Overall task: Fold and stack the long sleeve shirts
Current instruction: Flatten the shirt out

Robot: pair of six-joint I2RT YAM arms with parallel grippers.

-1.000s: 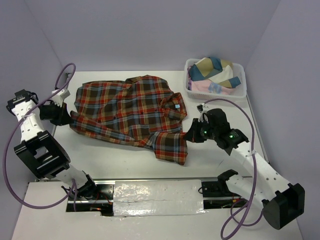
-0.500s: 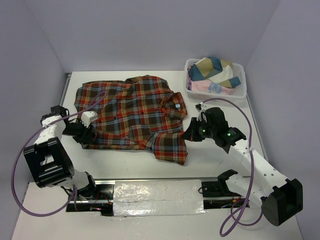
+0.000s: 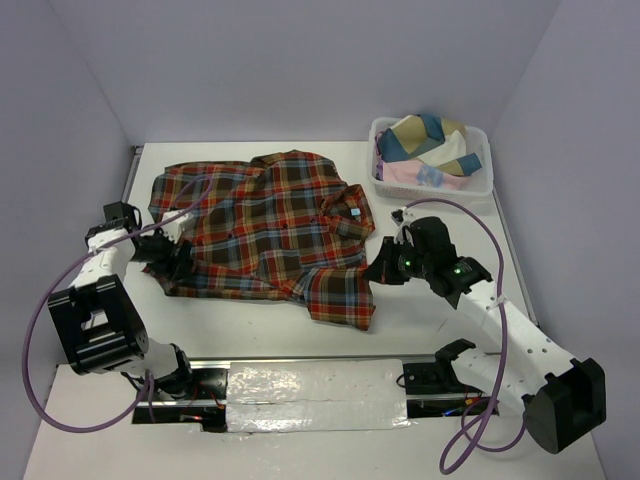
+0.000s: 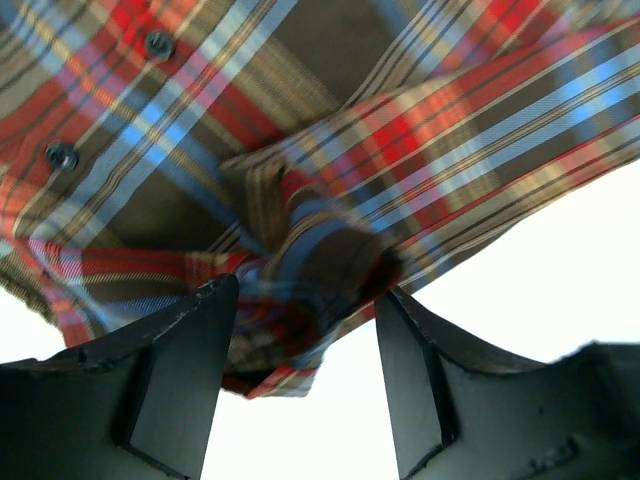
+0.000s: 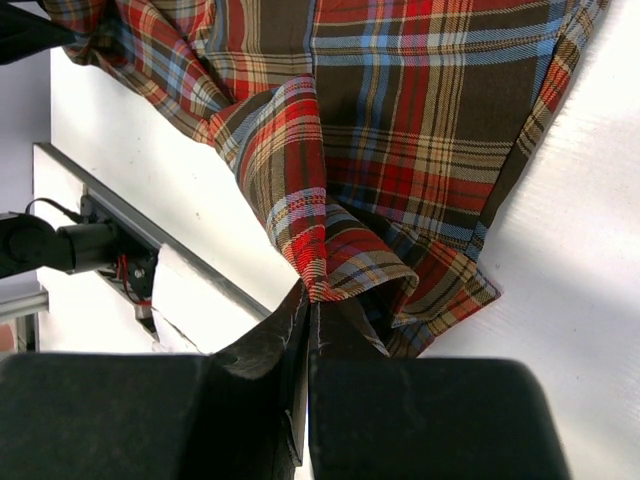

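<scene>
Plaid flannel shirt (image 3: 270, 225) lies spread on the white worktop (image 3: 250, 320). Left pincer (image 4: 305, 295) stands open around its bunched edge; right pincer (image 5: 308, 305) is clamped on a fold of its near corner.

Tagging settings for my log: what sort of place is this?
Likely a lab robot cell: plain lavender walls, left arm and right arm bolted to a white table, a plaid flannel shirt laid out.

Left arm bent back, left gripper (image 3: 180, 262) at 9 o'clock pointing 3 o'clock, jaws apart; right arm stretched toward 10 o'clock, right gripper (image 3: 373, 272) pinched closed on shirt (image 3: 270, 215).
</scene>
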